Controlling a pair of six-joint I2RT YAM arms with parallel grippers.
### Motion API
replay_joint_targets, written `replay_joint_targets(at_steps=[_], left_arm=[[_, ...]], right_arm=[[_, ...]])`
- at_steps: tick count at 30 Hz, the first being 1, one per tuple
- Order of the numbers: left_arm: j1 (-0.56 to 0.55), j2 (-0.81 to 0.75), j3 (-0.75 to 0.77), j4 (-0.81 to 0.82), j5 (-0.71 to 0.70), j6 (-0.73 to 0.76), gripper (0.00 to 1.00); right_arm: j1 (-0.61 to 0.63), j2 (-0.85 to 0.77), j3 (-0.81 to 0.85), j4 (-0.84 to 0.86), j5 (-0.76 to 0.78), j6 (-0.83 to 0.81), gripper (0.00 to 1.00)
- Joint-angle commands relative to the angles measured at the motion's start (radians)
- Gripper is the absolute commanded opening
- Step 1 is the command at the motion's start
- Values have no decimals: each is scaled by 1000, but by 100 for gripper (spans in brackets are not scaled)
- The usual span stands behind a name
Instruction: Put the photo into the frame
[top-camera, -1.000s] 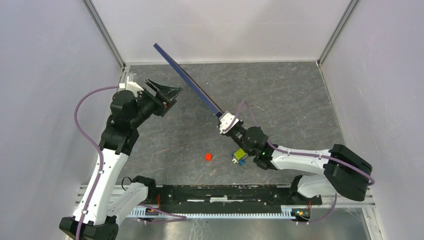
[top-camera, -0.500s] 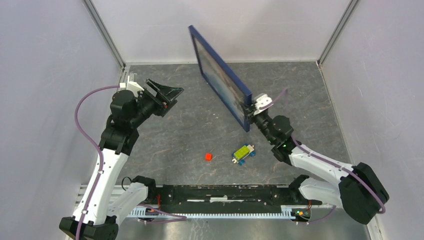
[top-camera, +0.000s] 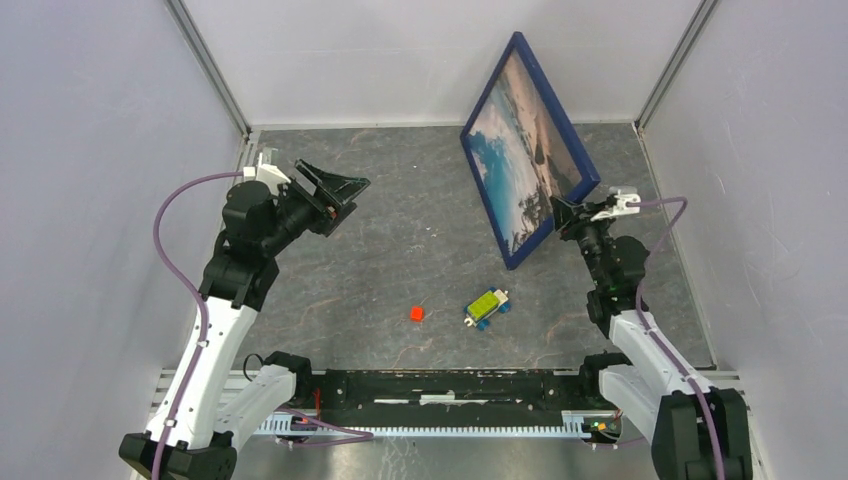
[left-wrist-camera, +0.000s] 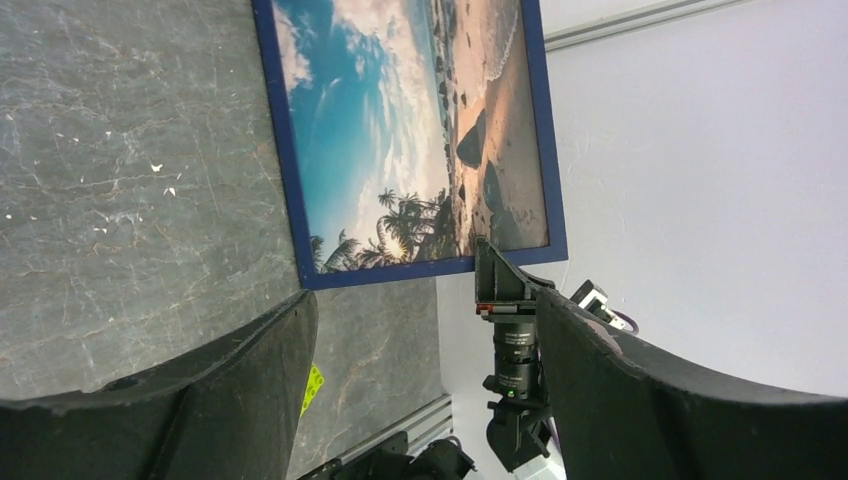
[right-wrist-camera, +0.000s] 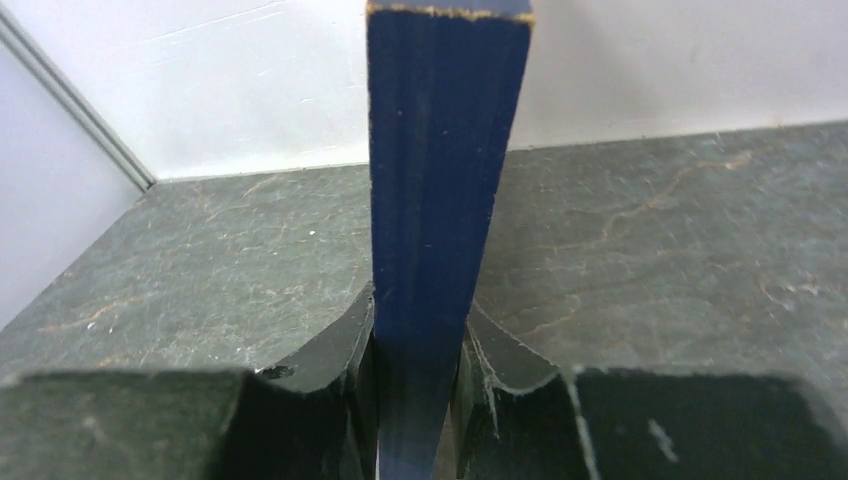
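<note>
While the right gripper (right-wrist-camera: 420, 385) is clamped on the dark blue frame (right-wrist-camera: 445, 150), pinching the short lower edge close to one corner, the frame rises on edge over the far right part of the grey table (top-camera: 400, 250), near the back wall. The photo (top-camera: 520, 160) sits inside the frame, filling its opening, with the blue border showing on all four sides. The picture side faces the left arm, and the left wrist camera looks straight at it. The long axis of the frame runs from the gripped edge up and away toward the back wall, leaning a little to the left. The dark palm trees lie at the low, gripped end, and the sky, clouds and shore stretch toward the high end. Whether the lowest corner touches the table I cannot tell. The left gripper (top-camera: 335, 190) hangs with its jaws spread wide and nothing between them, above the far left of the table, well apart from the frame. A small red cube (top-camera: 416, 313) and a green and yellow toy car (top-camera: 487, 306) lie on the table near the arms' bases, between the two arms.
</note>
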Motion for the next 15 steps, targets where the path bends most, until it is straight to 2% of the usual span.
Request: replay_joint_targets(at_steps=[1,9,15], left_arm=[[-4,-18,-18,11,42,63,85],[-3,-59,-30,-14,56,68,86],[-3,-88,-38,-22,62,65,86]], right_arm=[[-102,3,-75,-211,-85,-55,0],[-245,27,-130,-278,-26,-32,0],[-358,114,-169,-172,-193,67,0]])
